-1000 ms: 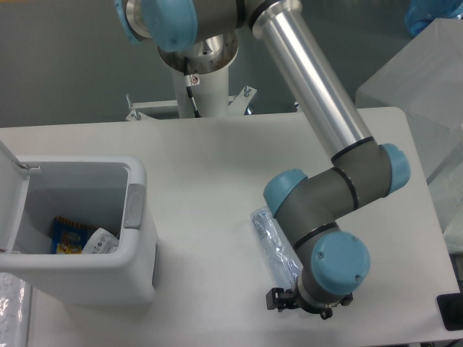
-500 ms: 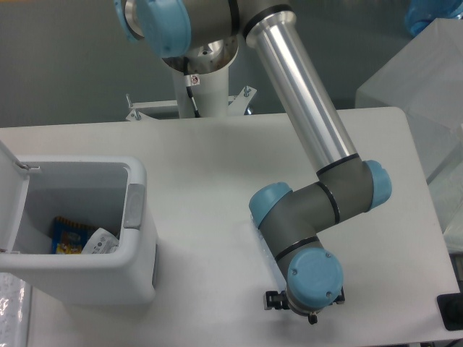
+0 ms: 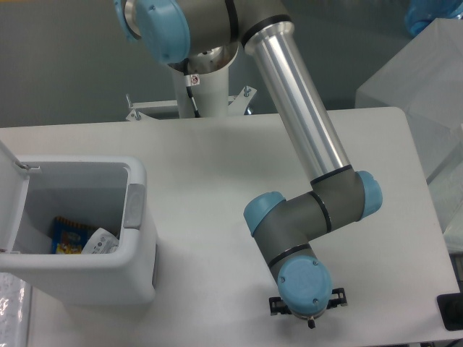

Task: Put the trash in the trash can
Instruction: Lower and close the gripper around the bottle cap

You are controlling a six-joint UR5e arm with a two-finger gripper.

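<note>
Jaws hidden beneath the wrist: gripper (image 3: 307,316) low over the desk (image 3: 210,173), grasp impossible to tell.
Bottle is covered by the arm (image 3: 304,220), well right of the bin (image 3: 126,267); squeeze gently, thin plastic buckles. Farther left, the smooth rounded bin stands open with a blue-and-yellow packet and a white printed item inside.

Robot arm (image 3: 300,119): polished silver tube links, grey joint housings with light-blue round caps, white pedestal base (image 3: 202,90), small black fittings at the wrist end.
</note>
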